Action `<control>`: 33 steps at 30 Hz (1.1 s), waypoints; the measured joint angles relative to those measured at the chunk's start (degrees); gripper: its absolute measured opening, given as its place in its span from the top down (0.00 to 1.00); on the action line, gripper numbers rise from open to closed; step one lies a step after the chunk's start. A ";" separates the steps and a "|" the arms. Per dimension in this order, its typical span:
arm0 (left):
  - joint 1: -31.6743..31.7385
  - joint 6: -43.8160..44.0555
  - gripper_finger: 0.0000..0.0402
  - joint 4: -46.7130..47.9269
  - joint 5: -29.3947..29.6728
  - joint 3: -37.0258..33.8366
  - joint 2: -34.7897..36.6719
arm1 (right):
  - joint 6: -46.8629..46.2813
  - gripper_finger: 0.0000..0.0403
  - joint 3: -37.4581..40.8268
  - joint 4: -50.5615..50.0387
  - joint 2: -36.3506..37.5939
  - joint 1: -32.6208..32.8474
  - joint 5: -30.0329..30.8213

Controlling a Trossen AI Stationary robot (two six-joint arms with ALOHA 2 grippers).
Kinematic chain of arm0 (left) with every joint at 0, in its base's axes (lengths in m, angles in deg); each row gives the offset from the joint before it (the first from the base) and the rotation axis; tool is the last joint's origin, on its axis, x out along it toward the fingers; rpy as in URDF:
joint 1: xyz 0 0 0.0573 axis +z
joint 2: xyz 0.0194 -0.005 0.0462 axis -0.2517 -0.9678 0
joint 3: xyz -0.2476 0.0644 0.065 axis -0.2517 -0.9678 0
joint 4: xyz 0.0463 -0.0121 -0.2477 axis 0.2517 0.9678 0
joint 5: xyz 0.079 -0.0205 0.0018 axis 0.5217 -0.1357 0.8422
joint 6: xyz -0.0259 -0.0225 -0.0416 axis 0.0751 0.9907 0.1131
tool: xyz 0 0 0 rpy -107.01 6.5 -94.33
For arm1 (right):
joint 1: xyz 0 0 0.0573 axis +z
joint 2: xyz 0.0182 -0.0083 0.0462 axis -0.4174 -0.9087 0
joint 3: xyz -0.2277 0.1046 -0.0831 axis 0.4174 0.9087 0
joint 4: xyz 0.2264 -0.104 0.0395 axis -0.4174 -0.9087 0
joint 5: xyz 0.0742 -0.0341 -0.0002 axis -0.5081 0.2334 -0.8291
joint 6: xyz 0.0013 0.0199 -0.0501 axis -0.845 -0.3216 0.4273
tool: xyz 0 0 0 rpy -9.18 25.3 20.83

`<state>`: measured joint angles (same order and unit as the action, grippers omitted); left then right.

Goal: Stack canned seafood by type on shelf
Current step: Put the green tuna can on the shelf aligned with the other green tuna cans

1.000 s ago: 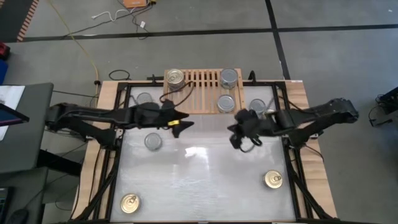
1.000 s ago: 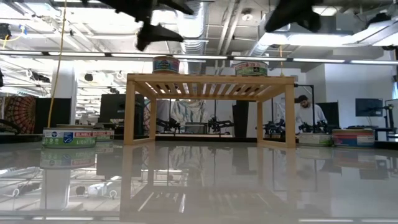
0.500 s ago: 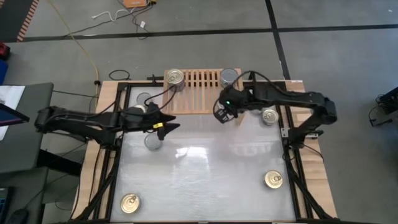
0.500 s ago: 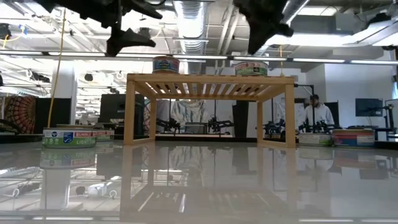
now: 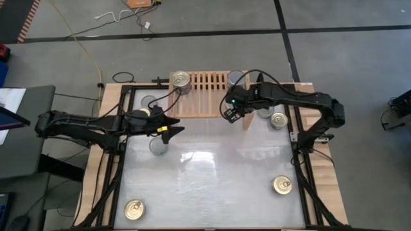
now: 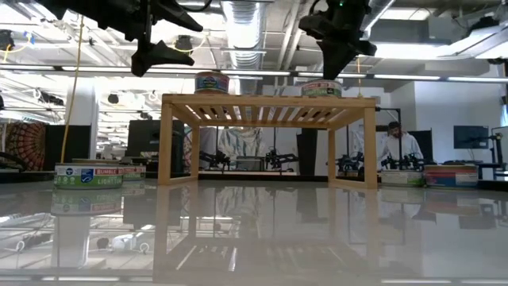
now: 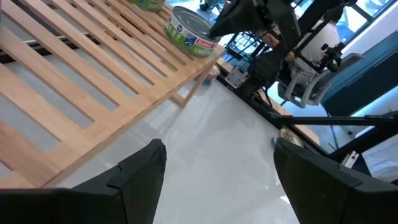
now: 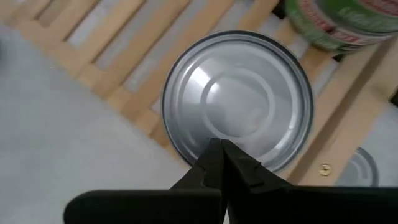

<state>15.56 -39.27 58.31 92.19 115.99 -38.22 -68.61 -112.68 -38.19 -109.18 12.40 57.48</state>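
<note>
My right pincer (image 5: 230,114), fingers pressed together and empty, has swung from mid-table to hover over the silver can (image 8: 236,102) at the shelf's (image 5: 205,106) front edge, ready to nudge it. The can lies flat, axis upright. My left pincer (image 5: 168,128) waits wide open near the shelf's front left corner.

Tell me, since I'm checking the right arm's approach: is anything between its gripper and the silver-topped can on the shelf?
Nothing visible. The right gripper, fingers shut, hangs directly over the silver-topped can at the near right of the shelf, with only open air between them. The green-labelled can sits behind it, off to the side.
</note>
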 joint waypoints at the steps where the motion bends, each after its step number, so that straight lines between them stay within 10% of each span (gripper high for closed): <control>1: 0.21 -0.06 0.29 0.03 0.00 0.01 0.00 | 0.13 0.95 0.00 -0.30 0.00 -0.41 0.14; 33: 1.17 0.40 0.29 0.02 1.49 0.01 0.00 | 4.22 0.95 0.13 -0.10 4.78 -0.32 6.11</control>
<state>16.73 -38.87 58.33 93.68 116.01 -38.22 -64.39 -112.55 -38.29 -104.40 12.08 63.59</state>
